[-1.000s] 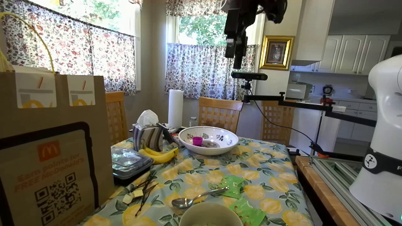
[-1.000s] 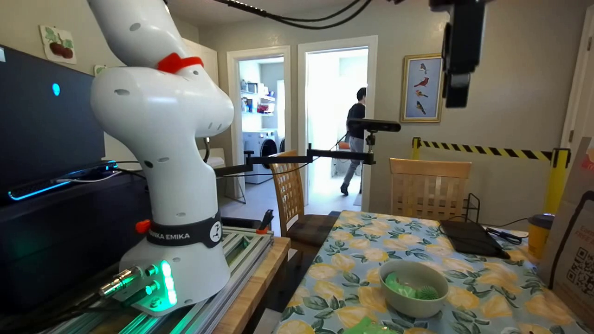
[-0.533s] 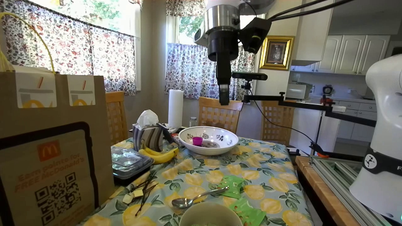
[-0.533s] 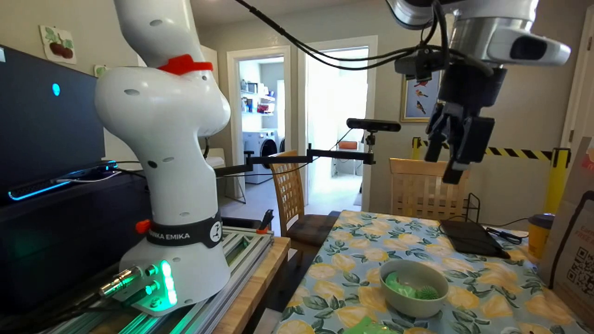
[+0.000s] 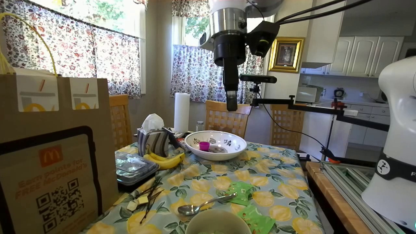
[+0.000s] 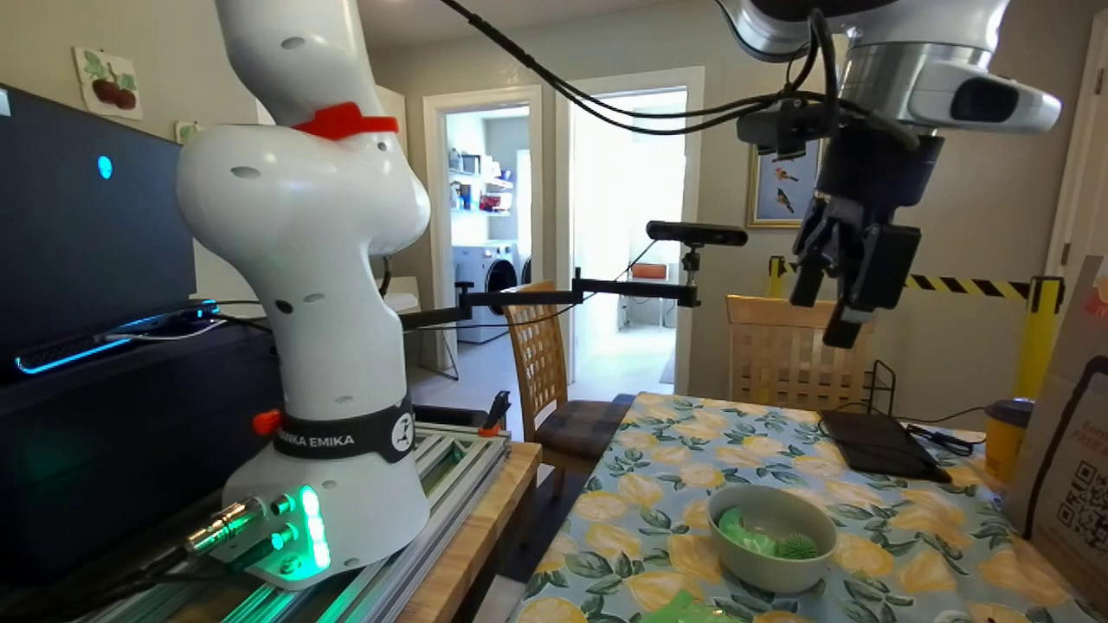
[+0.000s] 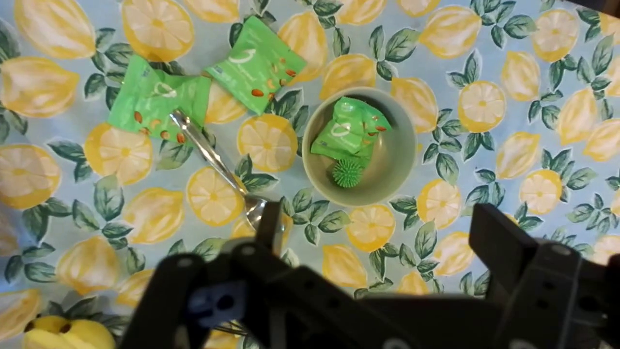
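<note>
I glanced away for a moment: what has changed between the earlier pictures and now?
The gripper has come down toward the table in both exterior views and swivelled, jaws open. Nothing was taken hold of or let go. In an exterior view, the person who was in the doorway is out of sight. The small bowl, spoon, green packets and bananas stayed as they were.

Black hand (image 7: pixel 378 224) — pale-green bowl (image 7: pixel 391 160), vivid green packets (image 7: pixel 261 65), blue lemon-print tablecloth (image 7: pixel 436 68).
</note>
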You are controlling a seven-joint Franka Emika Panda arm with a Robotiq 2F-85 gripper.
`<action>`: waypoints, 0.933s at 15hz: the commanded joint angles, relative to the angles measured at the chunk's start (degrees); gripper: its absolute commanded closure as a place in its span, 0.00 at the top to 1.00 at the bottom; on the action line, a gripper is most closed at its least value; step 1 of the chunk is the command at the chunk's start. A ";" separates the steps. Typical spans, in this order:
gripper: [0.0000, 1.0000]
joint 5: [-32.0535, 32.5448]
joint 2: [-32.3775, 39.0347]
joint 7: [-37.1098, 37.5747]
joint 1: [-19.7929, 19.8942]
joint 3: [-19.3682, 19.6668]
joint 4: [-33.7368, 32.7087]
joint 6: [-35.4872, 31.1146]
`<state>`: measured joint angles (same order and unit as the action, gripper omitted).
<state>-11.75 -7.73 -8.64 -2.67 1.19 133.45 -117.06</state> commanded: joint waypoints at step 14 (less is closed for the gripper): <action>1.00 1.53 36.30 1.45 -2.57 -6.60 -20.21 2.64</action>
<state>-12.93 23.70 -8.83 -4.67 -4.90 118.47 -116.06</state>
